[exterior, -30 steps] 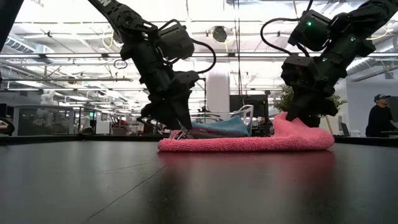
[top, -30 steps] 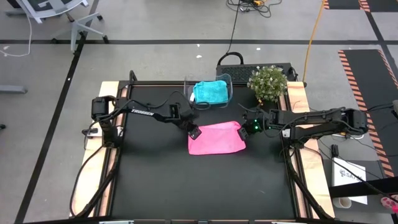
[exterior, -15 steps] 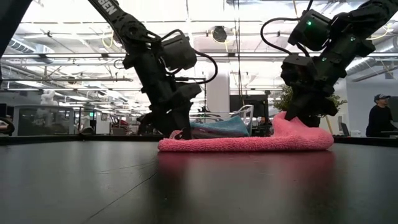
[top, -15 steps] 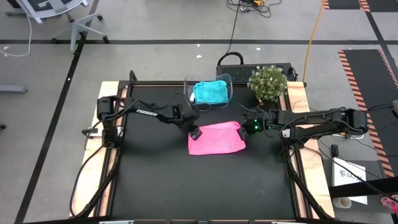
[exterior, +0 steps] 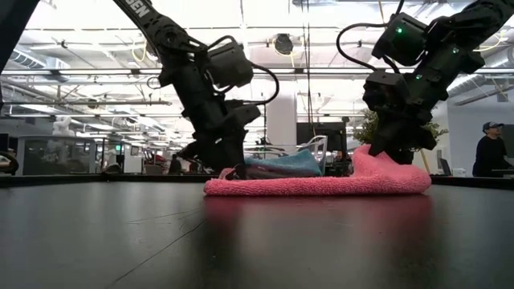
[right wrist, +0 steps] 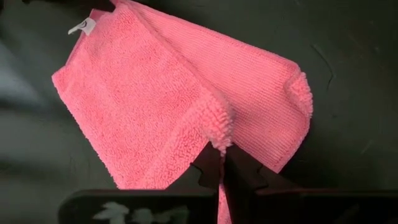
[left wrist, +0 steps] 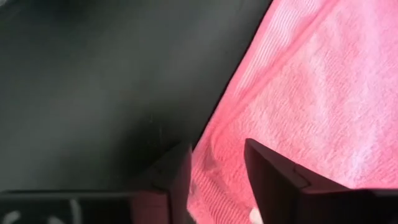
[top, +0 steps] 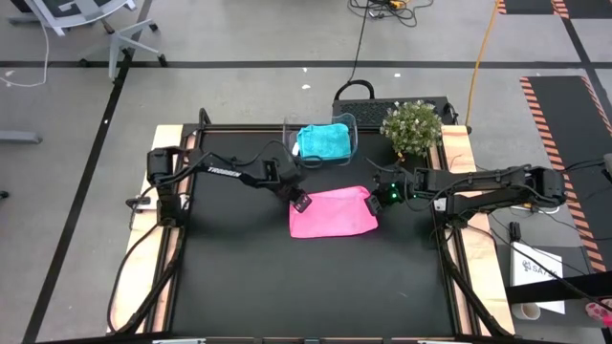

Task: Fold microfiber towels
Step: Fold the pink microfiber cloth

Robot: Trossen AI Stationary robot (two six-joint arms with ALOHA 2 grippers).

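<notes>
The pink towel point(top: 333, 215) lies folded flat on the black table, far of its middle. My left gripper point(top: 300, 203) is down at its far left corner, open, with the cloth's edge point(left wrist: 217, 155) between the two fingers. My right gripper point(top: 375, 199) is shut on the far right corner, which rises off the table point(exterior: 373, 160). The teal towel point(top: 323, 141) sits bunched in a clear bin point(top: 352, 129) at the far edge. My left gripper slants down from the table's left, one finger point(left wrist: 177, 177) on each side of the towel's far left corner. I cannot tell whether they press the cloth. My right gripper pinches the fuzzy far right corner point(right wrist: 219, 127) between its two fingers, slanting down from the right. That corner is raised; the rest lies on the table.
A potted plant point(top: 412, 126) stands at the far right, beside the bin. The table's near half point(top: 316, 287) is bare black surface. A person point(exterior: 486, 148) sits in the room beyond the table.
My left gripper has sunk a little onto the pink towel's far left corner. The towel has kept its place.
</notes>
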